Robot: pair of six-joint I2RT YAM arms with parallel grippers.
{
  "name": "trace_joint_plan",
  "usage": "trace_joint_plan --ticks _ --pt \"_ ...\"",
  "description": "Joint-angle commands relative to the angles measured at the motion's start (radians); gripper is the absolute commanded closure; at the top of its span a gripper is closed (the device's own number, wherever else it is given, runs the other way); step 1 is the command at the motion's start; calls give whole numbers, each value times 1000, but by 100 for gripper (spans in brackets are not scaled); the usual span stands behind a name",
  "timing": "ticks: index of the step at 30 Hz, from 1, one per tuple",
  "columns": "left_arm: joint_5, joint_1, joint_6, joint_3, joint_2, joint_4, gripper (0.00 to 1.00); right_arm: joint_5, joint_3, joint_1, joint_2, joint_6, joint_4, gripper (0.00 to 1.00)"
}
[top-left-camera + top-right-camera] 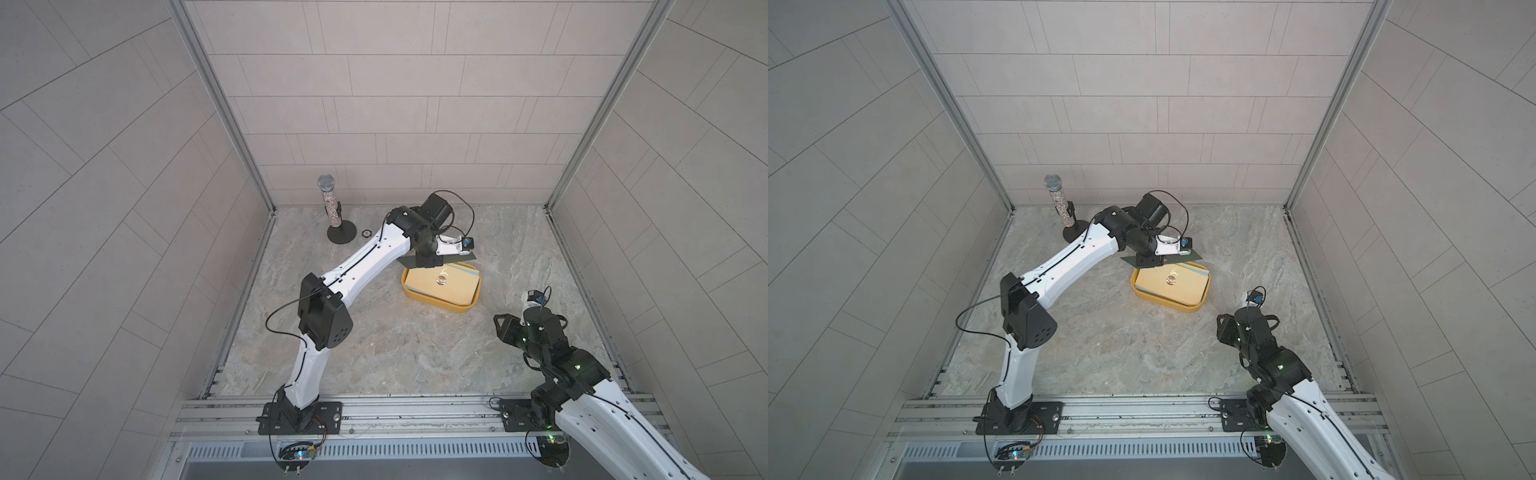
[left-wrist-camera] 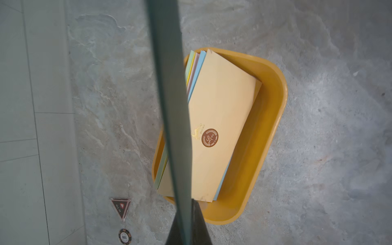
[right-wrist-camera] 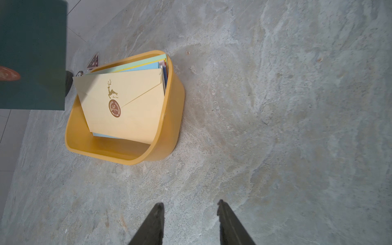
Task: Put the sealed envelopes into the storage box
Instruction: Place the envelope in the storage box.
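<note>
The left gripper (image 1: 428, 261) is clamped tight on a dark green envelope (image 1: 459, 258), held in the air over the far rim of the storage box (image 1: 440, 306). The left wrist view shows this envelope edge-on. In the right wrist view its flat face carries a reddish round seal (image 3: 8, 73), too blurred to read.

Below it, the mustard-yellow box sits on the stone-patterned table (image 1: 395, 353) with a stack of envelopes inside. A cream envelope (image 2: 224, 101) lies on top. Its brown round sticker (image 2: 209, 137) reads "Love" inside a leaf wreath. Above the sticker is a gold leaping deer (image 3: 111, 89) with small script under it, too fine to read. Edges of light blue, lilac, yellow and light green envelopes (image 2: 196, 70) fan out beneath.

Beside the box lie a black triangular badge (image 2: 121, 207) marked "ALL IN" and a round chip (image 2: 124, 236) showing "001".

The right gripper (image 3: 190, 203) hangs near the box, its jaws apart and holding nothing.
</note>
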Motion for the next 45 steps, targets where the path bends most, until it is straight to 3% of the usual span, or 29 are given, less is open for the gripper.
trace_joint_plan --ticks 1,5,18,24,31,36,41,45 --pt "-70 -46 125 73 49 -82 100 -36 -17 -25 -5 12 -29 55" --pt "-103 -61 147 153 122 -153 100 -65 -22 -63 -6 12 -38 55" --pt "-219 -78 208 140 183 -162 100 -101 -28 -97 24 14 -31 55" --pt "-269 -103 201 130 185 -141 75 -113 -33 -99 31 20 -23 55" --pt "-316 -106 185 123 154 -61 61 -128 -46 -105 30 29 -18 55" --pt "-358 -106 130 94 122 42 59 -135 -52 -109 31 35 -15 55" --pt "-370 -96 -32 -88 -34 282 56 -144 -48 -114 32 31 -10 55" --pt "-347 -60 -247 -464 -323 605 47 -147 -22 -115 37 6 -3 54"
